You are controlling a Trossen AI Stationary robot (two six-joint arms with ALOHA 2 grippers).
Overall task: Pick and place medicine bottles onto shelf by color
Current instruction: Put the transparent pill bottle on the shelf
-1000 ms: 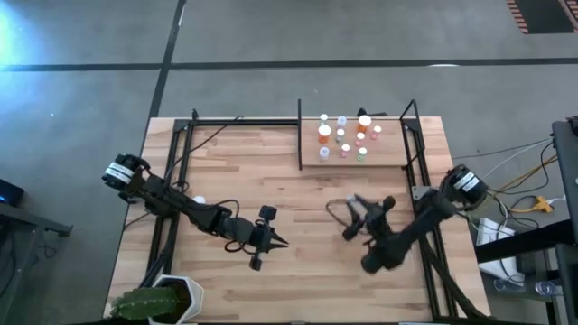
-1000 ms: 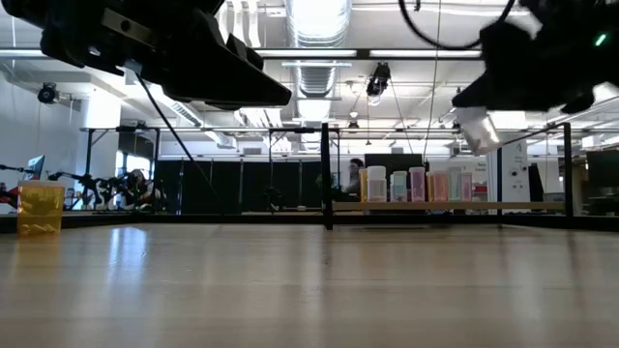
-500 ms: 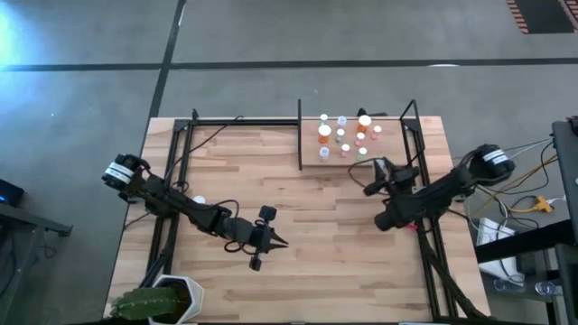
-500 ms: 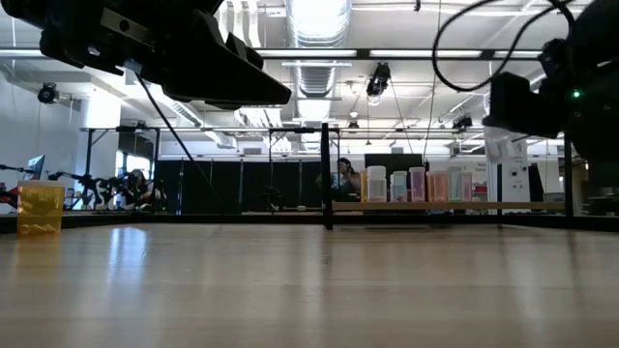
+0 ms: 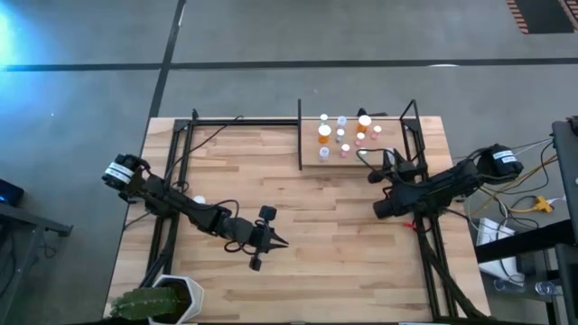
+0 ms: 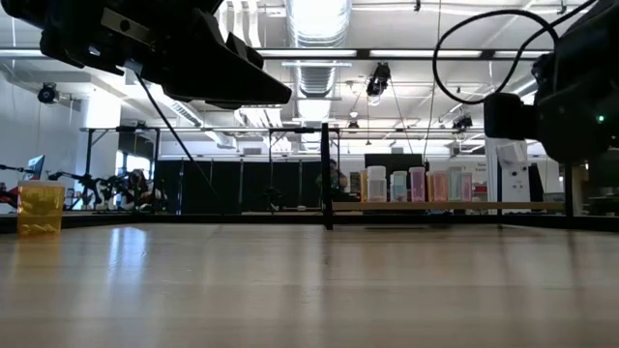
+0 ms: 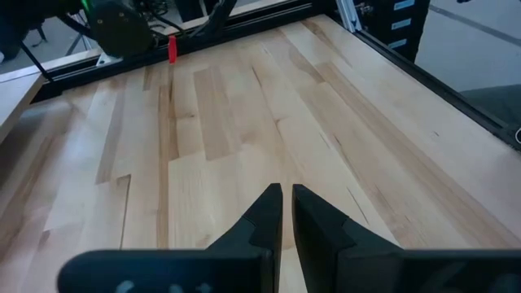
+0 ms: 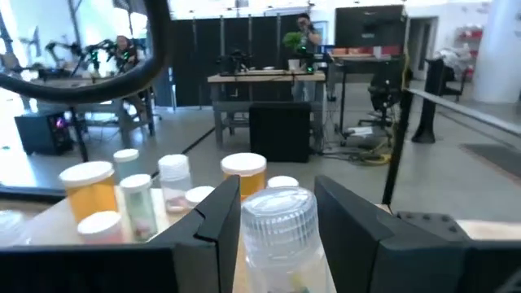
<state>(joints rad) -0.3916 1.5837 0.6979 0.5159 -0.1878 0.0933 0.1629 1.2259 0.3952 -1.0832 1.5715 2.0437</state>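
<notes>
My right gripper [image 5: 373, 173] [image 8: 277, 195] is shut on a clear medicine bottle [image 8: 281, 236] with a pale cap. It is just at the near edge of the shelf [image 5: 397, 164]. Several medicine bottles [image 5: 343, 135] stand upright on the shelf board, orange, green and clear, all white-capped. They also show in the low view [image 6: 406, 184] and in the right wrist view [image 8: 122, 195]. My left gripper [image 5: 282, 242] [image 7: 286, 195] is shut and empty, above the middle of the table. My right gripper pinches the clear bottle between its two fingers [image 8: 216, 216], one on each side of the body just below the cap [image 8: 281, 207]. The fingers come about level from the table's right, toward the shelf. The bottle stands upright in the hold; its bottom is out of frame.
A black upright divider bar [image 5: 300, 135] and thin black rods [image 5: 411, 126] bound the shelf. One more white-capped bottle [image 5: 199, 199] stands by my left arm; it shows orange in the low view [image 6: 41, 208]. A potted plant [image 5: 158, 302] stands at the near left corner.
My right gripper has carried the clear bottle from the middle of the table's right half toward the far edge, up to the shelf's near edge, turning as it went. It has stayed shut on the bottle.
</notes>
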